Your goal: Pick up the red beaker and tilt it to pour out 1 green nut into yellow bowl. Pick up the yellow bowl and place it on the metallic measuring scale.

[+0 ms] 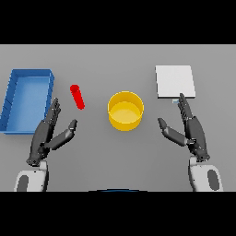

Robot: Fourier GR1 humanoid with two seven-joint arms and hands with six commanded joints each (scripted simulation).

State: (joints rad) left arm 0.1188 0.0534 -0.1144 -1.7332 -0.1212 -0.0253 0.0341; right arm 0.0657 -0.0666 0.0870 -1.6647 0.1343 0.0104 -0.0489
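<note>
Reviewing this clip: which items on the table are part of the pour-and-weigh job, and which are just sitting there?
Part of the job:
- red beaker, upright between the tray and the bowl
- yellow bowl, mid-table
- metallic measuring scale, far right
- left hand and right hand, both open, touching nothing

Just lying about:
- blue tray, far left

No green nut is visible.

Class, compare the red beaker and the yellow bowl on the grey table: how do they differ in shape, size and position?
The red beaker is a slim, narrow tube, while the yellow bowl is wide and round. The beaker looks far smaller across than the bowl. The beaker stands nearer the left hand and the blue tray; the bowl sits mid-table. Both rest on the table, untouched by either hand.
</note>
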